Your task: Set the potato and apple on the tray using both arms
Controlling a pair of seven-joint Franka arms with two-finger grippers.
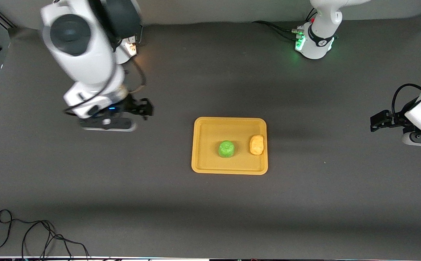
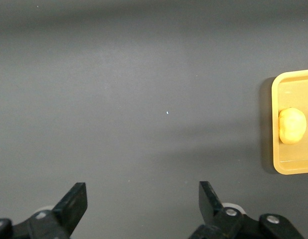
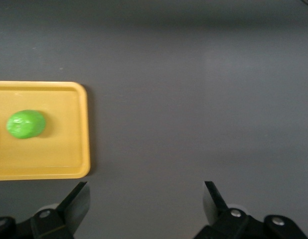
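The orange-yellow tray [image 1: 203, 159] lies mid-table. On it the green apple [image 1: 226, 149] sits near the middle, and the yellow-tan potato [image 1: 256, 144] lies beside it by the rim toward the left arm's end. My left gripper [image 1: 377, 121] is open and empty over bare table at the left arm's end; its wrist view shows the tray's edge [image 2: 274, 129] and the potato [image 2: 292, 126]. My right gripper [image 1: 145, 108] is open and empty over bare table toward the right arm's end; its wrist view shows the tray [image 3: 69, 99] and the apple [image 3: 26, 124].
The table [image 1: 304, 203] is covered in dark grey cloth. A black cable [image 1: 32, 235] lies coiled on it at the corner nearest the front camera, at the right arm's end. The arm bases stand along the table edge farthest from the camera.
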